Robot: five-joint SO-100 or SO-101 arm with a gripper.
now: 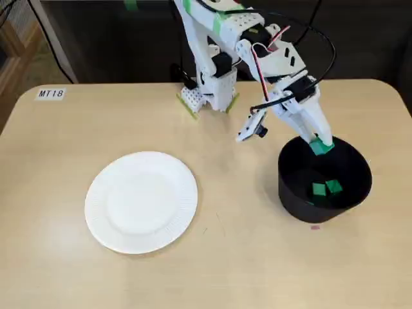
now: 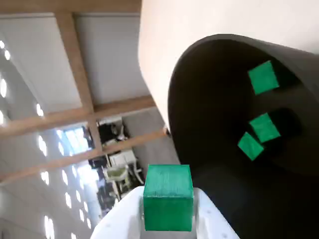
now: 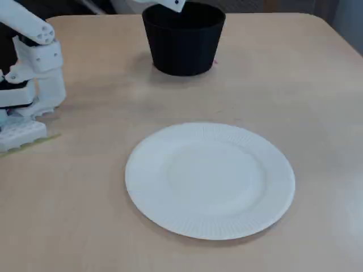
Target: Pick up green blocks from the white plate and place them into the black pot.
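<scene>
claw: the gripper [image 1: 320, 143] is pinching one green block [image 2: 168, 198] between its two white fingers, jaws pressed against the block's sides

held block: in the wrist view it sits square between the fingers, top face and front face both showing; in a fixed view [image 1: 321, 148] it's just a bit of green poking out at the fingertips

where it hangs: over the opening of the black pot [image 1: 291, 193], near the rim on the arm's side and above the pot floor, touching nothing but the fingers

inside the pot: the wrist view shows three loose green blocks [image 2: 264, 127] lying on the bottom, two close together and one a bit apart; a fixed view only catches two of them [image 1: 318, 189], the rest is hidden by the wall

pot from the other side: in a fixed view [image 3: 182, 45] it's upright at the far end of the table, with a white bit of the claw just poking in over its rim

arm: white with green tape bits, bent over from its base [image 1: 209, 96] at the table's back edge, black cables [image 1: 325, 38] looping over it

plate: the white plate [image 1: 141, 201] lies flat, left of the pot in that view and well apart from it; in a fixed view [image 3: 210, 178] it's in the foreground

table: light wood table [image 1: 64, 161], with a small label [image 1: 51, 94] reading MT18 in the back left corner
</scene>
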